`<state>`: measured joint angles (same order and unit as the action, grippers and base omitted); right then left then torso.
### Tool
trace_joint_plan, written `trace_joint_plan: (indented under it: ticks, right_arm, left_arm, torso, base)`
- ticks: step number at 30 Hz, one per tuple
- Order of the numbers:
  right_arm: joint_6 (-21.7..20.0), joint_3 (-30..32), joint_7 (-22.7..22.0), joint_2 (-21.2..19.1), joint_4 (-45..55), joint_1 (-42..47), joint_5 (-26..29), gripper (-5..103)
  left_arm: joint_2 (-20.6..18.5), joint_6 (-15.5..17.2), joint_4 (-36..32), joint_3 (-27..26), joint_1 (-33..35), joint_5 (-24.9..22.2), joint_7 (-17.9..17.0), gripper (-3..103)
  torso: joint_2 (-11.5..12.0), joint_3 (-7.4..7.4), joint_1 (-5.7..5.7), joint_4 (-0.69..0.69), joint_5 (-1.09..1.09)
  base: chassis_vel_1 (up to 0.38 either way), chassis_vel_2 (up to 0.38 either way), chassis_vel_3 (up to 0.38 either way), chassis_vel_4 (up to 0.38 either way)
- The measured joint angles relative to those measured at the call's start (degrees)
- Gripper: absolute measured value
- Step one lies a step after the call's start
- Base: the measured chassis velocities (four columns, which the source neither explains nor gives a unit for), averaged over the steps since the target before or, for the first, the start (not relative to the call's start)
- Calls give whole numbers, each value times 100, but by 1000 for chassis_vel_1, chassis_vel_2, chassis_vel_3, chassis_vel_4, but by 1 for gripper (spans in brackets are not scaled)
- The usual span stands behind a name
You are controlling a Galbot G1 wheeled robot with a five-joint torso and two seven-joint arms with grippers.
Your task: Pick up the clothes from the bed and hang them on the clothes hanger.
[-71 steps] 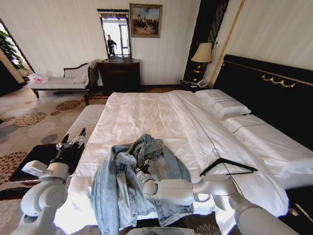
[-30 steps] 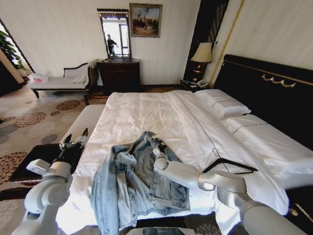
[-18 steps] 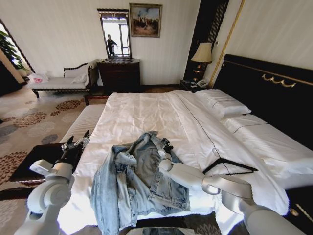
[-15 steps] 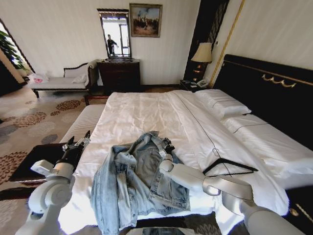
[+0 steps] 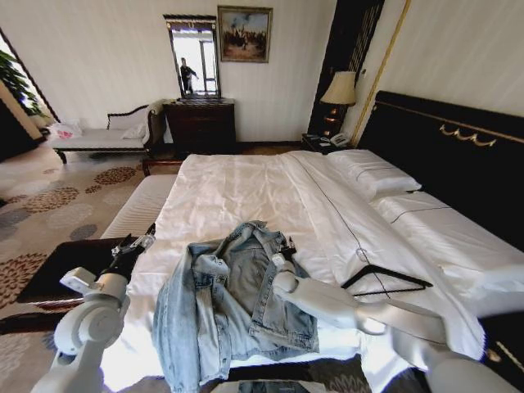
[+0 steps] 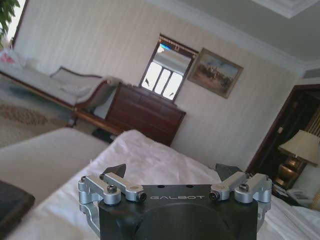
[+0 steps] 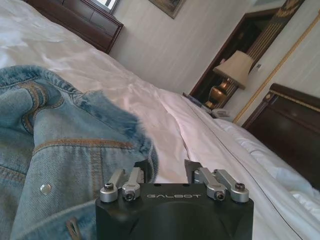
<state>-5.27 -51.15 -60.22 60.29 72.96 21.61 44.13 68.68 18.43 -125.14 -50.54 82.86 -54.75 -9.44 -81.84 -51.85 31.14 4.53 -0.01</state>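
The light-blue denim clothes [image 5: 233,299] lie crumpled and spread open near the foot of the white-sheeted bed [image 5: 246,188]. My right gripper [image 5: 286,248] rests low at the jacket's right edge. In the right wrist view this gripper [image 7: 167,167] is open with a narrow gap. The frayed denim hem [image 7: 115,125] lies against one fingertip [image 7: 142,167], and white sheet shows between the tips. The black clothes hanger [image 5: 385,278] lies flat on the sheet to the right of that arm. My left gripper [image 5: 131,248] hovers open beside the bed's left edge, its fingers [image 6: 116,170] spread wide.
A padded bench [image 5: 143,205] and a dark-topped stool [image 5: 65,262] sit left of the bed. White pillows [image 5: 372,173] lie against the black headboard [image 5: 446,155]. A dresser [image 5: 201,123], a chaise [image 5: 102,135] and a lamp [image 5: 339,90] stand along the far wall.
My right gripper has risen and moved well forward and right over the bed, and the jacket lies much as before. The left arm has dipped slightly.
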Motion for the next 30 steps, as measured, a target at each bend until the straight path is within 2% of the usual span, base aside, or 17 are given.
trace_joint_plan:
  ticks: [1,3,4,7,9,10,11,12,14,15,17,18,22,30]
  right_arm:
    - [-16,-2,-17,-151,238,16,51,45]
    - [-27,6,-32,-281,437,35,76,45]
    - [-26,90,-28,-532,841,98,44,50]
    - [120,322,122,-795,1212,223,-200,61]
    - [516,666,500,-1037,1470,414,-552,73]
    - [683,797,651,-1114,1537,488,-679,73]
    - [938,1006,895,-1229,1612,608,-857,78]
    - [938,1006,895,-1229,1612,608,-857,78]
    - [1389,1398,1355,-1418,1701,829,-1137,89]
    - [1563,1580,1551,-1486,1733,931,-1226,89]
    - [1810,2010,1891,-1561,1833,1160,-1297,97]
    - [1810,2010,1891,-1561,1833,1160,-1297,97]
    - [1849,2784,1969,-1688,2173,1778,-1336,100]
    - [1824,3777,1968,-1846,2382,2979,-1588,100]
  left_arm:
    - [-19,83,31,14,-25,-138,-33,100]
    - [-34,151,63,27,-46,-254,-63,100]
    - [-74,303,178,89,-112,-537,-104,100]
    - [-148,500,368,228,-227,-785,-152,100]
    - [-254,633,605,509,-400,-832,-153,100]
    - [-292,668,714,652,-492,-811,-144,100]
    - [-337,705,856,865,-624,-755,-131,100]
    - [-337,705,856,865,-624,-755,-131,100]
    - [-391,750,1089,1317,-843,-635,-95,100]
    - [-398,770,1206,1538,-913,-545,-74,100]
    - [-366,788,1488,2014,-1041,-295,6,100]
    - [-366,788,1488,2014,-1041,-295,6,100]
    - [-180,793,2194,2614,-1470,-95,-3,100]
    - [165,617,3135,3005,-1911,205,-148,100]
  torso:
    - [0,0,0,0,2]
    - [0,0,0,0,1]
    - [0,0,0,0,2]
    - [0,0,0,-2,1]
    - [0,0,0,-3,1]
    - [0,0,0,-2,1]
    - [0,-1,0,-1,1]
    - [0,-1,0,-1,1]
    - [0,0,0,1,2]
    - [0,-1,0,1,2]
    - [0,-1,0,0,3]
    - [0,-1,0,0,3]
    - [0,-1,0,-1,1]
    - [0,-1,0,1,3]
  base:
    - [0,0,0,0]
    - [0,0,0,0]
    - [0,0,0,0]
    - [0,0,0,0]
    - [0,0,0,0]
    - [0,0,0,0]
    - [0,0,0,0]
    - [0,0,0,0]
    - [0,0,0,0]
    - [0,0,0,0]
    - [0,0,0,0]
    - [0,0,0,0]
    - [0,0,0,0]
    - [0,0,0,0]
